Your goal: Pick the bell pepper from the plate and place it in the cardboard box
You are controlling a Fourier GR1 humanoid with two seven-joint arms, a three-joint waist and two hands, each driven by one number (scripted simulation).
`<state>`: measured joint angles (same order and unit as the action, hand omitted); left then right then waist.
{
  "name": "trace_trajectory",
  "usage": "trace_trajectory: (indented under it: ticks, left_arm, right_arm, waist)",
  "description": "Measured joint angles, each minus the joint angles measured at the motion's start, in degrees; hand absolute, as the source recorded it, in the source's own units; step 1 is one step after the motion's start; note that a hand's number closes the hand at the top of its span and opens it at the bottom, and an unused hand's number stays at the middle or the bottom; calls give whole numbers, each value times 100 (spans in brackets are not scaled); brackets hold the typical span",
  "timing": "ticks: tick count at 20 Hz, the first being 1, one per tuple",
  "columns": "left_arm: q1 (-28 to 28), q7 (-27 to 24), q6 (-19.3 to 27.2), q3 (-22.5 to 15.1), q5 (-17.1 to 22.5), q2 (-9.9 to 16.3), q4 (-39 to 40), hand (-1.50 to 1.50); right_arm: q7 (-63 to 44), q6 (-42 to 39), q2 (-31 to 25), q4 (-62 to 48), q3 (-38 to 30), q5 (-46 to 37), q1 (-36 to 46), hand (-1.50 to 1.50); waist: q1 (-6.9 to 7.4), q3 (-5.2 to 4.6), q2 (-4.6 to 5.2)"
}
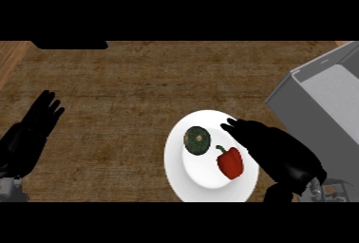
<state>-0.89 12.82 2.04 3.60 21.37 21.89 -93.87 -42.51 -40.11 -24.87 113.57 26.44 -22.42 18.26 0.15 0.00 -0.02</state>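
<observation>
Pepper status for you: bell pepper [231, 162] lies on the white plate [184, 182], lower centre, beside a round green item [197, 141]. Right hand [270, 144] sits over the plate's right rim, fingers relaxed, holding nothing. Left hand [33, 124] rests open, fingers up, at left edge. Grey box [308, 109] upper right.

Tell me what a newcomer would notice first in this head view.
The white plate at lower centre stands out against the brown counter, holding a red bell pepper and a dark green round item. The right hand hangs over the plate's right edge, beside the pepper; a grey box fills the right side.
</observation>
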Motion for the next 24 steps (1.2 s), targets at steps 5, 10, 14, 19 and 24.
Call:
trace_trajectory:
  ticks: [5,10,14,19,24]
  left_arm:
    - [20,-55,-137,96,-147,-123,75,0]
    - [-146,-72,-206,195,-296,-262,291,0]
    - [-186,75,-207,239,-373,-343,200,0]
    - [-23,291,-267,334,-390,-385,-152,0]
    - [-100,268,-330,368,-540,-520,-29,0]
  right_arm:
    - [311,-57,276,-152,-71,-360,-32,-150]
    - [768,28,460,-259,36,-925,-192,-150]
    - [777,-122,587,-163,95,-1251,-249,-150]
    - [743,-334,856,-429,62,-1501,-129,-150]
    - [923,-285,1020,-675,112,-1913,-230,-150]
  waist:
    - [0,1,2]
    - [-4,0,1]
    - [-6,0,0]
    - [7,-1,-2]
    - [-2,0,1]
